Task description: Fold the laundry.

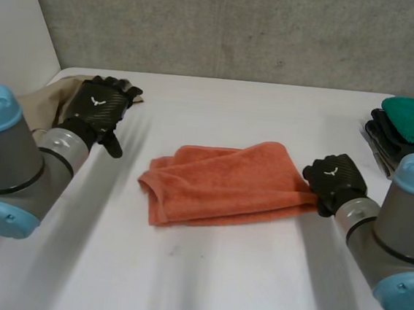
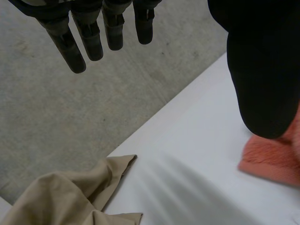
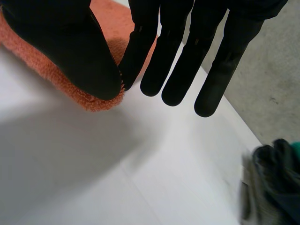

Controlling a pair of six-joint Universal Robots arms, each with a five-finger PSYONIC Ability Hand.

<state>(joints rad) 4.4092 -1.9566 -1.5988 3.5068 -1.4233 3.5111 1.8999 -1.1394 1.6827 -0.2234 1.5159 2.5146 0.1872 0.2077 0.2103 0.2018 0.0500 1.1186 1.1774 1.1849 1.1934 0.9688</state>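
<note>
1. Pinching thumb against first finger, the right hand (image 3: pixel 70 47) grips the right corner of the folded orange terry towel (image 1: pixel 226 182), which lies mid-desk on the white desk (image 1: pixel 202 279). Its other fingers are straight.
2. The left hand (image 2: pixel 93 40) hangs spread and empty over a crumpled beige cloth (image 2: pixel 70 197) at the desk's far-left corner.
3. The towel looks light, limp and grippy - best taken by its corners, or it will likely sag.
4. The right wrist view shows the pinch, where the head view shows the hand's back - and the towel's whole outline.

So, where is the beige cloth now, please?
In the head view, the beige cloth lies at the table's far-left corner by the left hand, left of the orange towel.
</note>
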